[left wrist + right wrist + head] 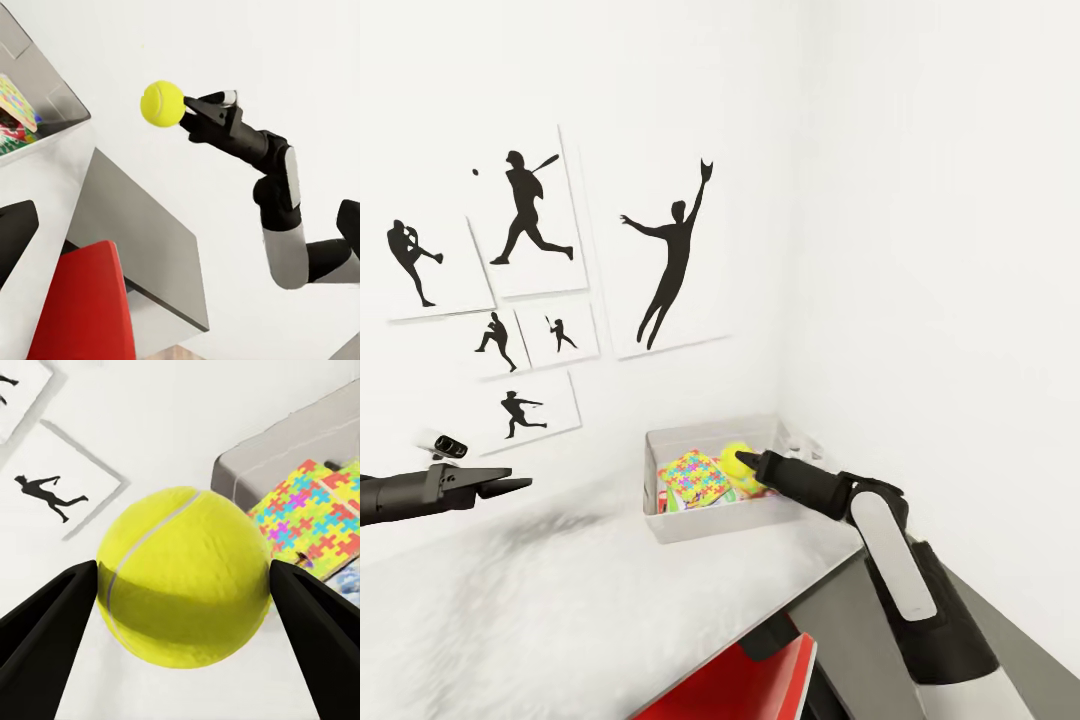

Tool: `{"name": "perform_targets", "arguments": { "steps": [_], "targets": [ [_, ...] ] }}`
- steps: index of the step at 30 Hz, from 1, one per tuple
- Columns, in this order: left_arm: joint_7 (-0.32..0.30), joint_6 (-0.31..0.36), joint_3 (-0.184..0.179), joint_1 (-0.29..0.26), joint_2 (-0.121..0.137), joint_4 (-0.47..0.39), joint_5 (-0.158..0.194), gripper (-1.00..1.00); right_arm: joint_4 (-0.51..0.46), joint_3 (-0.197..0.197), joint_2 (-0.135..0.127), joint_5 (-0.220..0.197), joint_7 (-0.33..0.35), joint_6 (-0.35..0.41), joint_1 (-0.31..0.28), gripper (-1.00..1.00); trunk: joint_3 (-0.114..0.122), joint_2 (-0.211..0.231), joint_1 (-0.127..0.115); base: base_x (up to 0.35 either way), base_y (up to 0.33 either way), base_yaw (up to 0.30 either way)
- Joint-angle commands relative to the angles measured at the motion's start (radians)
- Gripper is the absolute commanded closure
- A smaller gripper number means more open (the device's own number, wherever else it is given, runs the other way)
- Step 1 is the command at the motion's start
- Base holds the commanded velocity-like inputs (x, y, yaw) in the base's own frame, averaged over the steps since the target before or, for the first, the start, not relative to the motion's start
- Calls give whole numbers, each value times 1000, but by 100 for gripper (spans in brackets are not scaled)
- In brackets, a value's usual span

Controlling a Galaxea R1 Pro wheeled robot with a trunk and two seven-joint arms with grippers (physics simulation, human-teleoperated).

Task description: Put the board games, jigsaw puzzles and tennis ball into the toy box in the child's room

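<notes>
- Head view: the right pincer [745, 461] pinches the tennis ball [735, 462] above the toy box [710, 524] at the surface's [560, 600] far corner; the left pincer [510, 487] hangs empty, wide open.
- Left wrist view: the ball [163, 103] is in the right pincer, beside the box [52, 120].
- Right wrist view: fingers [45, 622] flank the ball [184, 577]; a jigsaw puzzle [315, 514] lies inside. Next, likely lower and release.

Red chair [745, 685] cut off by bottom edge. Toy box [700, 525] contents partly hidden behind tennis ball [736, 462] and right gripper [748, 462]; print unreadable. Left arm cropped at frame edge.
</notes>
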Motion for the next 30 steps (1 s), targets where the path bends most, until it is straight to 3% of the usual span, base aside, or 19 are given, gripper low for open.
{"name": "perform_targets", "arguments": {
  "steps": [1, 3, 6, 9, 13, 16, 19, 24, 30],
  "targets": [
    [-3, 11, 0, -1, 1, 0, 1, -100, 17, -1, 30, -5, -58, 57, -65, 100, -3, -2, 1, 0, 0, 0],
    [-3, 11, 1, -1, 1, 0, 1, -100, 95, -2, 94, -6, -176, 122, -184, 100, -3, -2, 1, 0, 0, 0],
    [-3, 11, 2, -1, 1, 0, 1, -100, 238, -2, 160, -8, -282, 149, -319, 100, -3, -2, 1, 0, 0, 0],
    [-3, 11, 3, -1, 1, 0, 1, -100, 444, -1, 165, -8, -327, 111, -451, 100, -3, -2, 1, 0, 0, 0],
    [-3, 11, 3, -1, 1, -2, 1, -100, 728, 5, 165, -6, -340, 20, -576, 100, -3, -2, 1, 0, 0, 0],
    [-3, 11, 4, -1, 1, -3, 1, -100, 871, 7, 165, -3, -341, -34, -625, 100, -3, -2, 1, 0, 0, 0],
    [-3, 11, 6, -1, 1, -8, 1, -100, 943, 26, 165, -3, -341, -68, -646, 100, -3, -2, 1, 0, 0, 0],
    [-3, 11, 6, -1, 1, -9, 1, -100, 959, 110, 165, -3, -342, -100, -651, 100, -3, -2, 1, 0, 0, 0],
    [-3, 11, 6, -1, 1, -10, 1, -100, 956, 138, 165, 1, -348, -112, -649, 100, -3, -2, 1, 0, 0, 0]
  ]
}}
